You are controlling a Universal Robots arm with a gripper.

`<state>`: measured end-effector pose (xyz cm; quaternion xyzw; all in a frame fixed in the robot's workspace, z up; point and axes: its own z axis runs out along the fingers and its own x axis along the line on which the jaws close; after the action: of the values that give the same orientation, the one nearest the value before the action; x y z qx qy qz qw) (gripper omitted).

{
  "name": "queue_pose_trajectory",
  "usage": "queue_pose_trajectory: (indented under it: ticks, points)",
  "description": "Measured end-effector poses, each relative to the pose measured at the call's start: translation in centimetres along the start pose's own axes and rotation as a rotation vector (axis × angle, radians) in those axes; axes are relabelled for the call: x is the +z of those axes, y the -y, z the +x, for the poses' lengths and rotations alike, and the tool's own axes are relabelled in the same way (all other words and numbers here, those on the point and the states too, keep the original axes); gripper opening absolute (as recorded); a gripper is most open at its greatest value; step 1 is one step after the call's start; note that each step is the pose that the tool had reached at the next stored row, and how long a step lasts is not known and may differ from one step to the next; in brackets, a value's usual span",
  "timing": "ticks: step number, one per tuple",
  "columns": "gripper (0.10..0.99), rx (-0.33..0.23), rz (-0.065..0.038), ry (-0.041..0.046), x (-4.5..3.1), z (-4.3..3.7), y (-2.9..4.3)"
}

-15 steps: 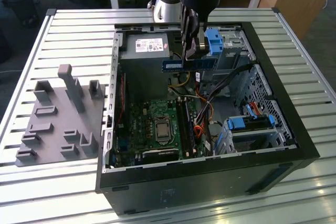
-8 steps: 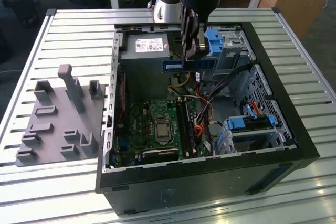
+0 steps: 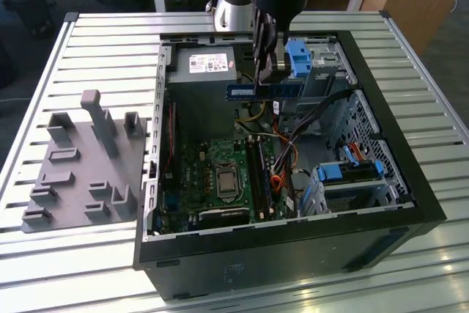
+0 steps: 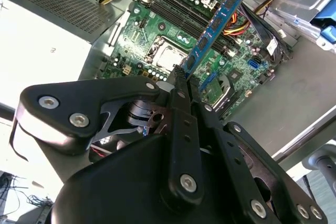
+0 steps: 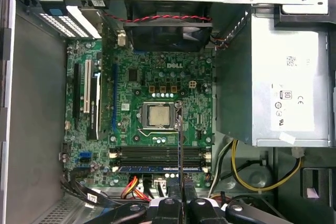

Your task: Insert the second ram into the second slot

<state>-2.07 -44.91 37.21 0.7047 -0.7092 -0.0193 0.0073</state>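
My gripper (image 3: 267, 71) hangs over the open computer case (image 3: 410, 181), shut on the second ram (image 3: 264, 91). This is a thin blue stick with dark chips, held level above the motherboard (image 3: 220, 174). In the second wrist view the ram (image 4: 212, 27) juts out from between my fingertips (image 4: 181, 85). In the first wrist view the ram (image 5: 180, 145) shows edge-on, crossing the dark memory slots (image 5: 157, 154) well above them. Another blue stick (image 5: 157, 169) sits in the slot nearest my gripper (image 5: 180, 200). Which slot is the second slot I cannot tell.
A grey power supply (image 3: 201, 71) fills the case's far corner. Yellow and red cables (image 5: 247, 177) run near the slots. Blue drive cages (image 3: 352, 174) stand at the exterior view's right. A grey fixture with posts (image 3: 80, 159) lies on the slatted table at its left.
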Motion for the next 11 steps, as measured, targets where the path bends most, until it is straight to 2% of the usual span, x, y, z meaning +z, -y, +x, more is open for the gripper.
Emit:
queue_pose_trajectory:
  ticks: [11]
  points:
    - [0.137, 0.035, 0.001, 0.0013, 0.00, 0.01, 0.00]
